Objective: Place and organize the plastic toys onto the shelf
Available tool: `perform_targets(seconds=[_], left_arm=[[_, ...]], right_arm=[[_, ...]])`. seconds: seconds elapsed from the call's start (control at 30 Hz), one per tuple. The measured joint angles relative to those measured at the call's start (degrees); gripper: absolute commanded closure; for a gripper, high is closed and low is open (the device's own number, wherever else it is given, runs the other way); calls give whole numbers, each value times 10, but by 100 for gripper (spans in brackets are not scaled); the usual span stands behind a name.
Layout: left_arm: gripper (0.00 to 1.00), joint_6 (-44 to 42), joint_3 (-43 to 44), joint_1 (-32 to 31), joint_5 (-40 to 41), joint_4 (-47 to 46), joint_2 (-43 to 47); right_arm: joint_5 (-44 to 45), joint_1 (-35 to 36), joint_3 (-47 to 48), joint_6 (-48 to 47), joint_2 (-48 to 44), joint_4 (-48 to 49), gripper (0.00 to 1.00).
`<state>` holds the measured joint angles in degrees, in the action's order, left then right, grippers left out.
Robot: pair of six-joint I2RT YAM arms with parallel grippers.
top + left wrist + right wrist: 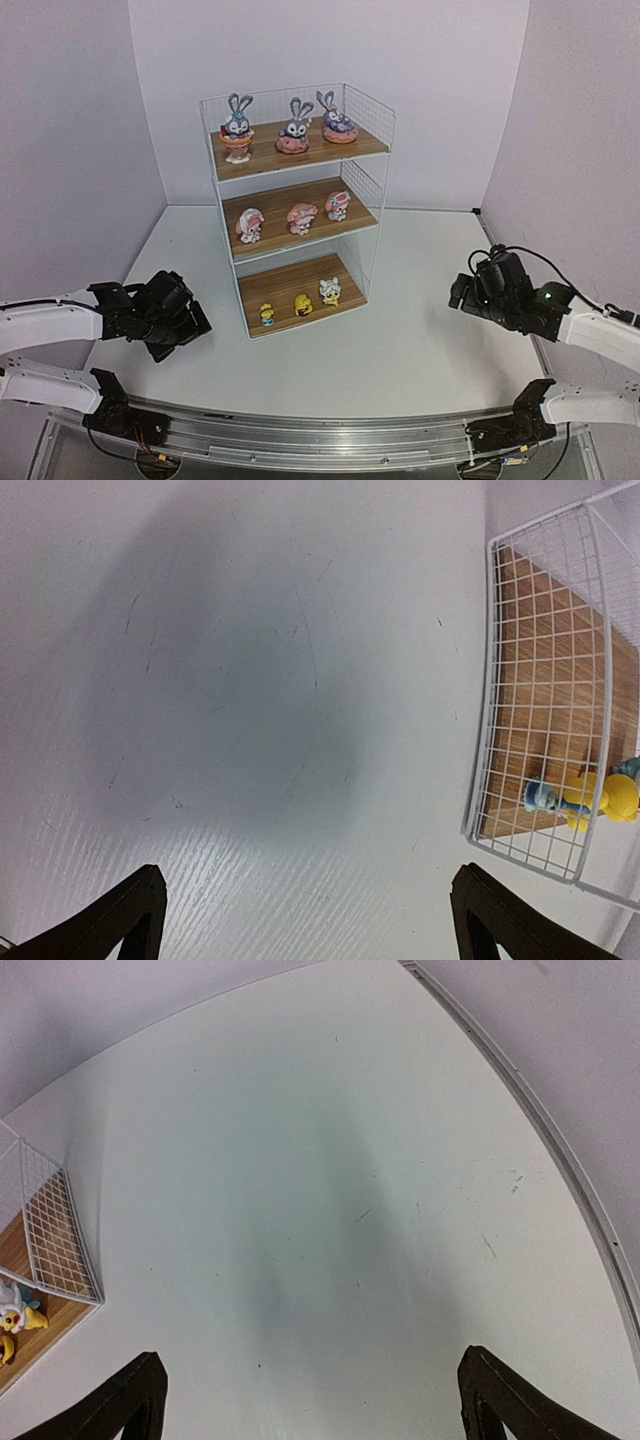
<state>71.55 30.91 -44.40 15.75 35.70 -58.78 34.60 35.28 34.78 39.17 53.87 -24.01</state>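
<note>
Three pale lilac walls (330, 50) box in my white bench (400, 340), whose top shows faint scuffs and a soft grey shadow in both wrist views. Toward the back stands the tall three-tier shelf of white wire grid and brown wood-grain boards (290, 272). All nine plastic toys (249, 225) sit on it: purple long-eared bunnies on pink donut bases (294, 128) along the top board, pink-and-white hatted figures (301, 217) on the middle one, and small yellow and white figures (303, 305) near the front edge of the lowest.

My left tool (308, 900) hangs over bare bench left of the shelf, fingers spread wide with nothing between them. My right tool (310, 1380) is just as wide and empty, well apart from the shelf on its right.

Only the overhead view gives all three tiers. The left wrist view catches just a bottom corner through the grid, with a yellow toy (612, 798) cut off by the frame edge. The right wrist view shows a sliver of that board at its left margin, plus the seam (520, 1090) where bench meets wall. Faces are too small to make out.
</note>
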Motion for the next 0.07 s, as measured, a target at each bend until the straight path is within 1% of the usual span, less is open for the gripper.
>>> perform_targets(seconds=[0.07], left_arm=[[0, -16, 3, 23, -7, -1, -4]], right_arm=[[16, 0, -14, 14, -28, 2, 2]])
